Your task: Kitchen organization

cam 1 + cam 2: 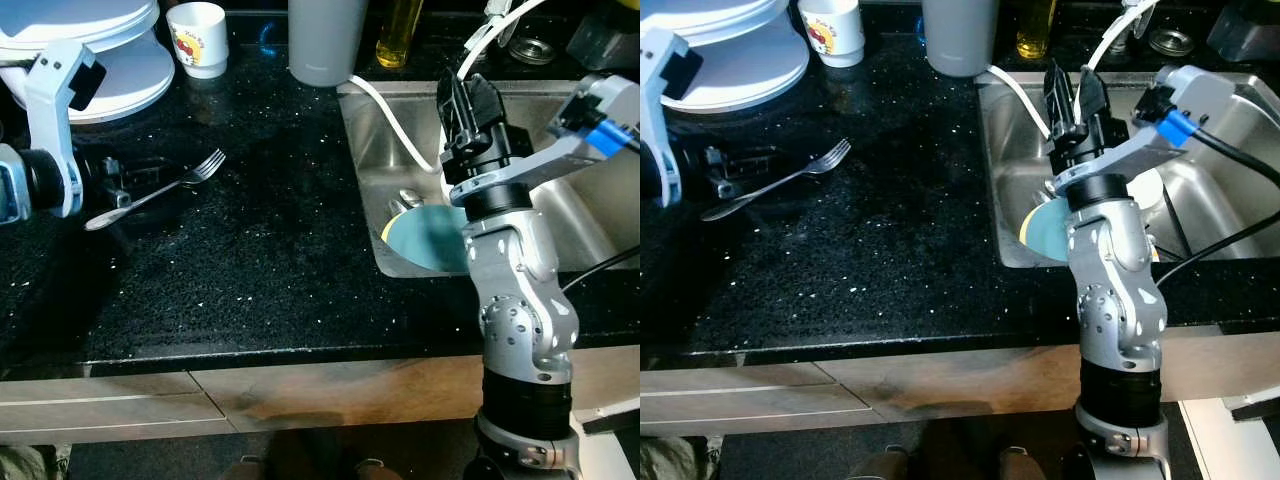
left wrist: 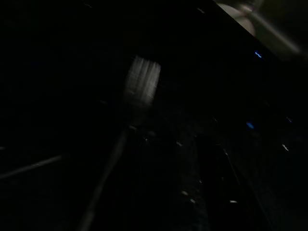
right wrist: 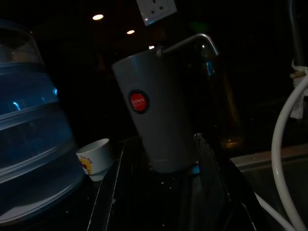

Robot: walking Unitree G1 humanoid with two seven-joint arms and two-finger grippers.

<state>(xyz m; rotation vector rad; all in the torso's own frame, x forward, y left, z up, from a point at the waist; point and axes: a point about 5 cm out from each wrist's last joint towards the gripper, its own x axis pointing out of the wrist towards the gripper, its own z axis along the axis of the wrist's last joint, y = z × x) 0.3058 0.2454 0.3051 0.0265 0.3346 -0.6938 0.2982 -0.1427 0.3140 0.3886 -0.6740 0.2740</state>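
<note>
Since the left pincer [image 1: 100,178] hovers empty by the handle of the fork [image 1: 160,189], which lies on the black desk [image 1: 270,250] well left of the sink [image 1: 370,180], the grasp likely matters most: keep it level and clear of the white plates [image 1: 120,75] behind it. The right pincer [image 1: 468,105], fingers spread and empty, hangs over the sink, above the teal plate [image 1: 425,235]; best kept there.
</note>
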